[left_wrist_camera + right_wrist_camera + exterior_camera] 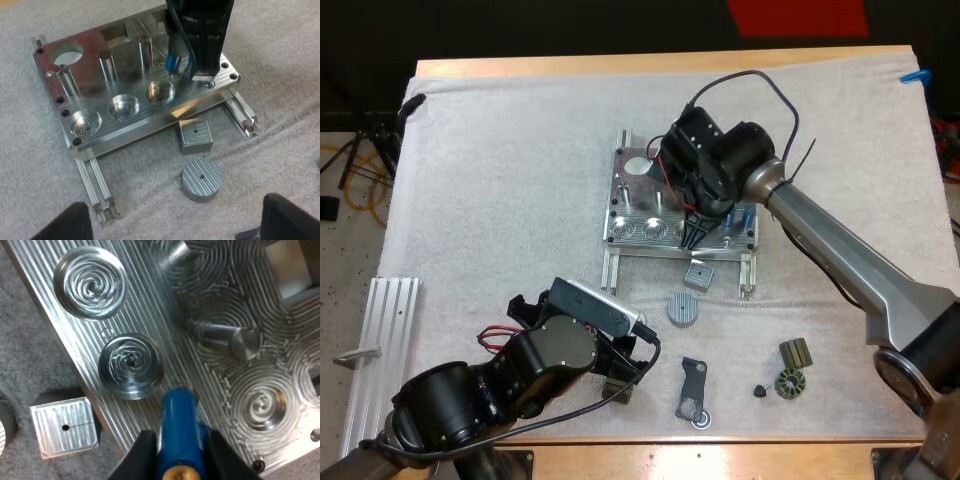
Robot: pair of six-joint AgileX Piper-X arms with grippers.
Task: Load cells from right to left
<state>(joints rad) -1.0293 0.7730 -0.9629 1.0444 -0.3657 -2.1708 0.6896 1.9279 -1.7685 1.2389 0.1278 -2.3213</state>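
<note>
The metal fixture lies mid-mat, with round pockets along its near edge. My right gripper is shut on a blue cylinder. It holds the cylinder upright just above the fixture's near edge, right of the empty pockets. More blue cylinders stand at the fixture's right end. My left gripper hovers high over the mat's near side, open and holding nothing, its fingers wide apart.
A square metal block and a ribbed disc lie just in front of the fixture. A dark bracket, a stator part and an olive block lie near the front edge. An aluminium rail lies far left.
</note>
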